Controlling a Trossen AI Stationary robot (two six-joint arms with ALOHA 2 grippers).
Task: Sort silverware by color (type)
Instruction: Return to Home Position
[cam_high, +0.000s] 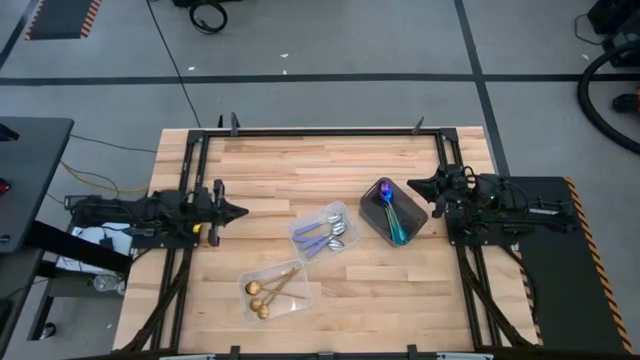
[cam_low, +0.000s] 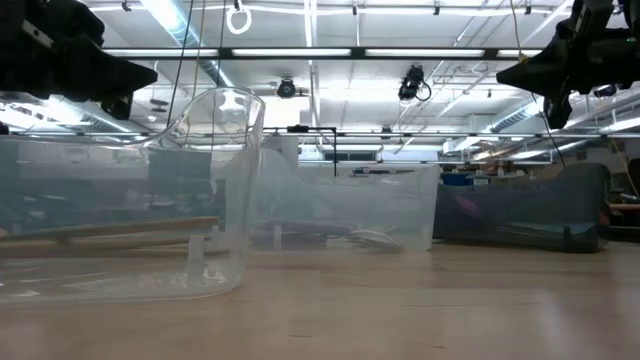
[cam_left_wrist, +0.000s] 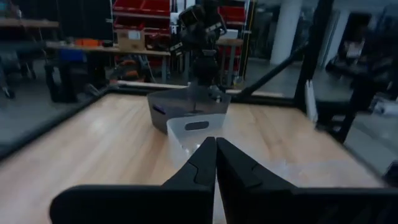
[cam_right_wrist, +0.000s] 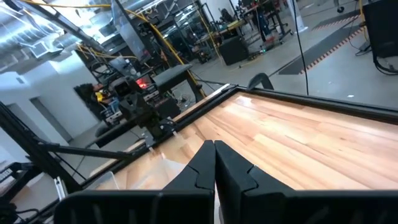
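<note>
Now the left gripper (cam_high: 240, 212) and right gripper (cam_high: 412, 185) hover closed, empty, at the side edges of the desk (cam_high: 300, 165). The dark grey tray (cam_high: 374, 222) by the right edge holds iridescent spoons (cam_high: 392, 215); the mid-desk clear tray (cam_high: 345, 215), bluish spoons (cam_high: 325, 236); the front-edge clear tray (cam_high: 298, 300), gold spoons (cam_high: 268, 294).

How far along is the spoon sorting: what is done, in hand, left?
Done: gold spoons lie in one clear tray, bluish spoons in a second clear tray, iridescent spoons in the dark tray. In hand: nothing; left arm and right arm sit at the sides of the table, jaws shut. Left: no loose spoon shows.
</note>
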